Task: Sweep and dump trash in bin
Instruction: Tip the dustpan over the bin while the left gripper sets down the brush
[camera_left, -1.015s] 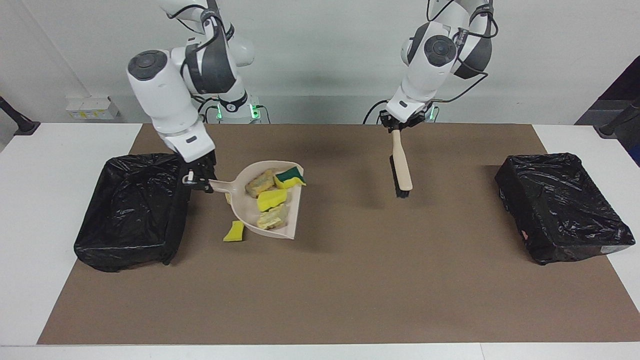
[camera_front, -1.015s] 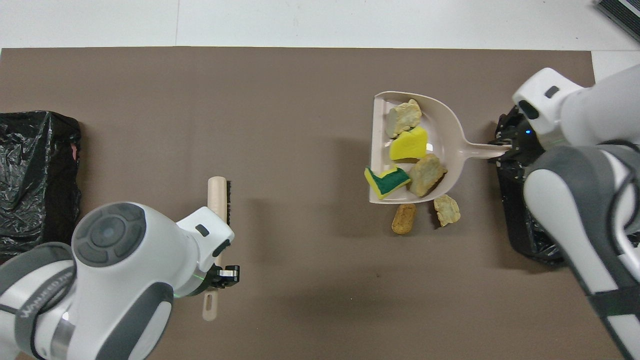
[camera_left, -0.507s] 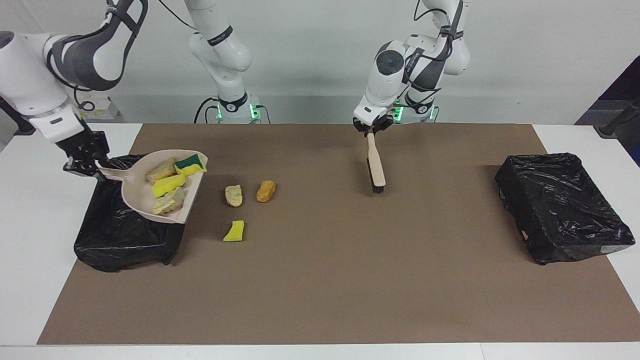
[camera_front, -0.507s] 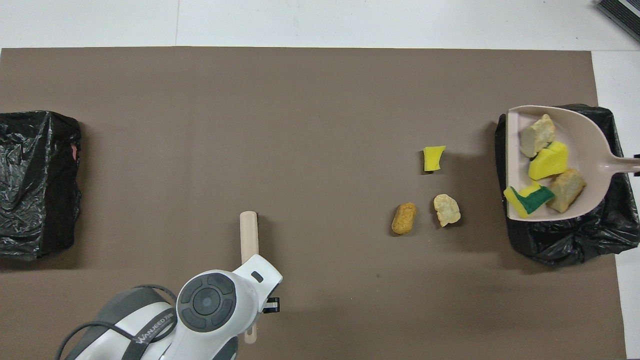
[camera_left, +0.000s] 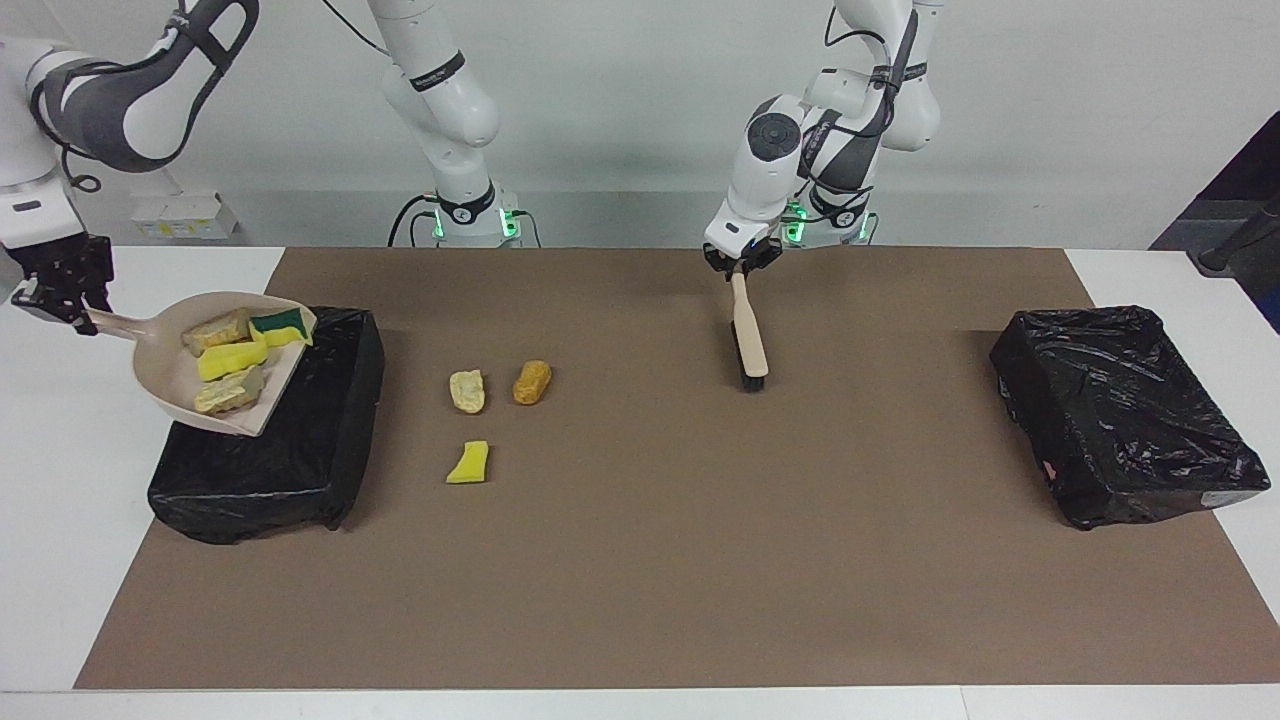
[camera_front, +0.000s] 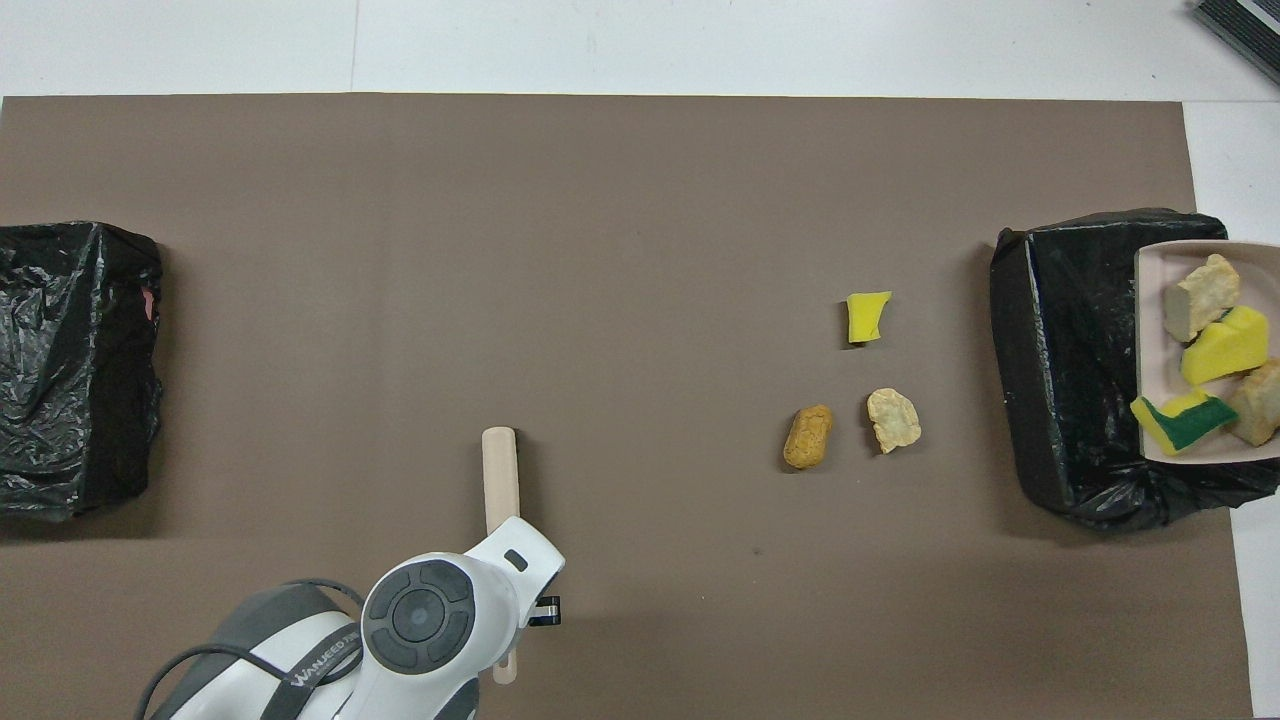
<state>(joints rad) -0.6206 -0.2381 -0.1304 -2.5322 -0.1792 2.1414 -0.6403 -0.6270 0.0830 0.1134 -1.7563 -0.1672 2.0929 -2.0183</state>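
The left gripper (camera_left: 741, 262), clamped on the hand brush (camera_left: 748, 334), rests it on the brown mat (camera_left: 640, 560). Three scraps (camera_left: 468, 391) lie on open mat beside the black-lined bin (camera_left: 300, 450). Over that bin, the right gripper (camera_left: 62, 300) clamps the loaded dustpan (camera_left: 165, 375); tipped off-center, its four scraps (camera_left: 232, 360) could spill past the rim.
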